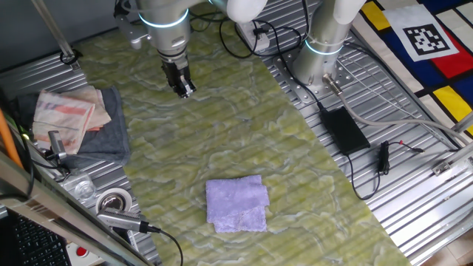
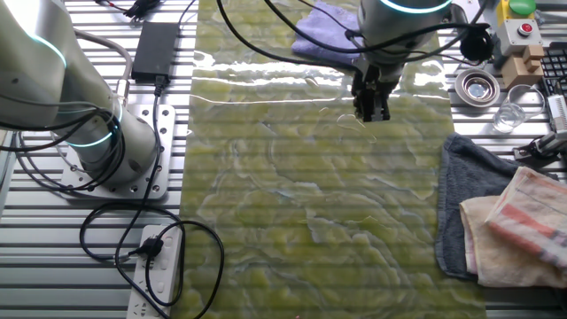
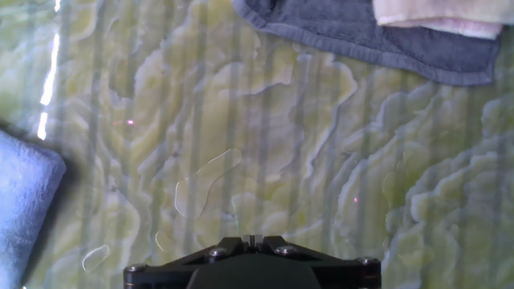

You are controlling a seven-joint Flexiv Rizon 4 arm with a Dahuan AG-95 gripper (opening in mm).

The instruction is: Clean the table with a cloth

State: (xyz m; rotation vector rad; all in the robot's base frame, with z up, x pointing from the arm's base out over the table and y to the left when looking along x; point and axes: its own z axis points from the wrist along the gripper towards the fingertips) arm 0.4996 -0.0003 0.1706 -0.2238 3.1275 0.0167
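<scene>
The table (image 1: 222, 133) has a yellow-green marbled covering; it also shows in the other fixed view (image 2: 301, 213) and in the hand view (image 3: 337, 136). A folded lavender cloth (image 1: 236, 205) lies flat near one end of it, also seen in the other fixed view (image 2: 326, 27) and at the left edge of the hand view (image 3: 20, 209). My gripper (image 1: 185, 90) hangs over the middle of the table, well apart from the cloth, jaws shut and empty (image 2: 369, 112) (image 3: 251, 239). Small clear wet patches (image 3: 205, 181) lie on the covering just ahead of the fingers.
A grey towel (image 1: 107, 137) with a folded cream-and-pink cloth (image 1: 66, 111) on it lies at the table's side (image 2: 469, 190) (image 3: 377, 40). A tape roll (image 1: 114, 201), a power adapter (image 1: 344, 129), a power strip (image 2: 159, 266) and a second arm's base (image 1: 321, 55) stand on the ribbed metal.
</scene>
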